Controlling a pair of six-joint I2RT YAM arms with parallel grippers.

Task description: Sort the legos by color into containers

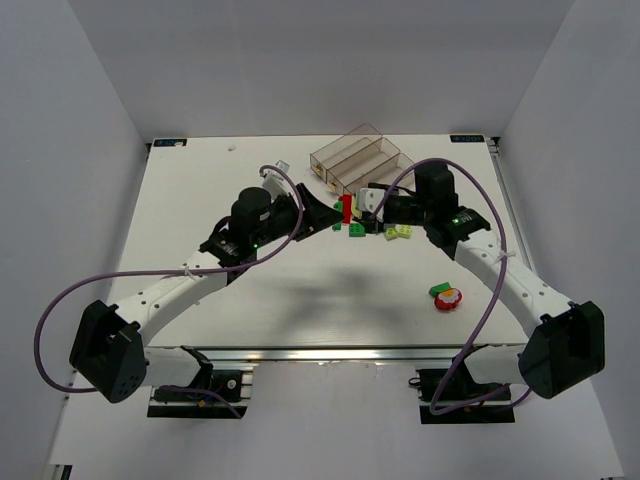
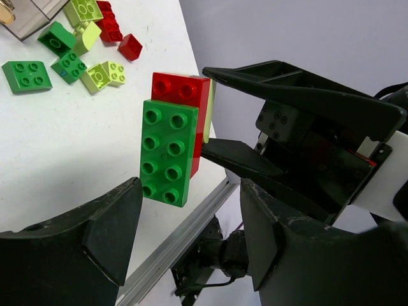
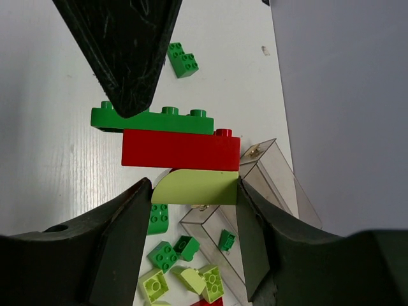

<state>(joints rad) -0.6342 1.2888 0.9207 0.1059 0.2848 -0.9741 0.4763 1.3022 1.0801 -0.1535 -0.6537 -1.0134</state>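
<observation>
The right gripper (image 3: 194, 191) is clamped on the lime end of a three-brick stack (image 3: 182, 150) of lime, red and green, held above the table (image 1: 300, 300). The left gripper (image 2: 190, 185) stands with jaws apart around the stack's green end. From overhead both wrists hide the contact. Beyond the right fingertips lie loose legos (image 3: 164, 256) and the clear containers (image 3: 274, 172), partly hidden behind its fingers. The table is white, enclosed by plain grey walls (image 1: 300, 60).

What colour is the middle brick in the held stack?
Middle brick is red; clearest in right wrist view.
</observation>
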